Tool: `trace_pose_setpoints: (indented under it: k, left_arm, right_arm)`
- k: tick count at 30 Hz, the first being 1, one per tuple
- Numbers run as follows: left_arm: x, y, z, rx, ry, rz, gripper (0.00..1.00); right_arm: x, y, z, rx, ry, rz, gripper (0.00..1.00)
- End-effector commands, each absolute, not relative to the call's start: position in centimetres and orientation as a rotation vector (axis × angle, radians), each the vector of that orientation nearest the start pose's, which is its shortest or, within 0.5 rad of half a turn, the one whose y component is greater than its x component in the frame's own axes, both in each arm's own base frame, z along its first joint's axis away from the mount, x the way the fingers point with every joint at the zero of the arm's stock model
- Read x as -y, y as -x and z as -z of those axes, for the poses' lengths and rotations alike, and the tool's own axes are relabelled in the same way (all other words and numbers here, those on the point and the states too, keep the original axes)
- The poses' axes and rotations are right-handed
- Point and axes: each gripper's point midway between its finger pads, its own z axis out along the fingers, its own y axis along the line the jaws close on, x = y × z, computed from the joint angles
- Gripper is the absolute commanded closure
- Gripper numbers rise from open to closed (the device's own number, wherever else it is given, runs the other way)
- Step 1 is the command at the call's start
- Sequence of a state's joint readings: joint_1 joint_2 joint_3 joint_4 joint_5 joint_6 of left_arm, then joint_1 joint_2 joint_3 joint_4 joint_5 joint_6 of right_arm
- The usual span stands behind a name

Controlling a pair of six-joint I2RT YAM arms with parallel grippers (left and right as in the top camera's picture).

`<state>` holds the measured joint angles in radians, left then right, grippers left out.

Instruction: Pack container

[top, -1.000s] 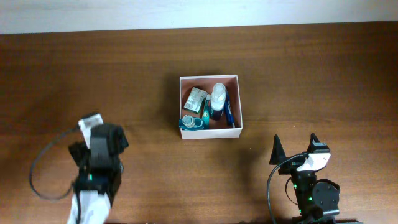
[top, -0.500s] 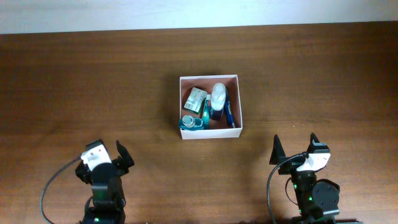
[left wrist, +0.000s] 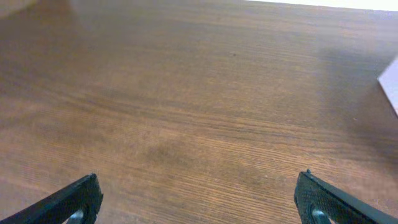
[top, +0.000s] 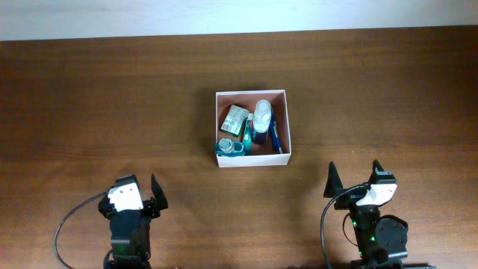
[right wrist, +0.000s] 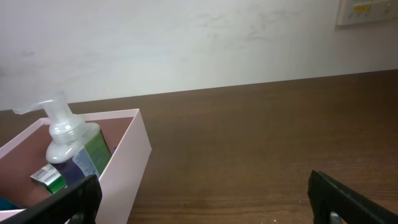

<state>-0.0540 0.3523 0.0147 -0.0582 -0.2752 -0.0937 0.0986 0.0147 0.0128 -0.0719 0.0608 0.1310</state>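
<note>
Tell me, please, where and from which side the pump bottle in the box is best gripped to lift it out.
Probably at the collar just under the spout of the pump bottle, coming straight down from above. Its top rises above the rim of the container, whose walls block a sideways approach, and the blue pen lies close beside its body.

Container [right wrist: 133, 163] holding pump bottle [right wrist: 66, 135], claw [right wrist: 202, 186] spread wide, wooden table [right wrist: 261, 124]
</note>
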Motion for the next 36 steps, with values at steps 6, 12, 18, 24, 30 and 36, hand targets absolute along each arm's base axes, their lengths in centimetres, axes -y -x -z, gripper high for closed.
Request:
trace_pose_setpoints:
  k: [6, 12, 18, 24, 30, 36]
  left_arm:
    - [-1.8, -25.0, -11.5, -1.836, -0.015, -0.203, 0.01]
    - [-1.8, -24.9, -12.6, -1.785, -0.013, -0.201, 0.01]
    - [-1.8, -24.8, -13.8, -1.733, -0.006, -0.197, 0.01]
    - [-1.8, -24.6, -15.3, -1.667, 0.003, -0.192, 0.01]
    - [-1.8, -24.5, -16.1, -1.634, 0.008, -0.189, 0.01]
    - [-1.8, -24.5, -16.1, -1.634, 0.008, -0.188, 0.01]
  right_arm:
    - [-1.2, -24.6, -15.6, -1.646, -0.074, -0.120, 0.02]
    - [-1.2, -24.6, -15.6, -1.646, -0.074, -0.120, 0.01]
    - [-1.2, -24.6, -15.6, -1.646, -0.074, -0.120, 0.01]
    - [-1.2, -24.6, -15.6, -1.646, -0.074, -0.120, 0.01]
    - [-1.2, -24.6, -15.6, -1.646, -0.074, -0.120, 0.01]
    - [-1.2, -24.6, -15.6, -1.646, -0.074, -0.120, 0.01]
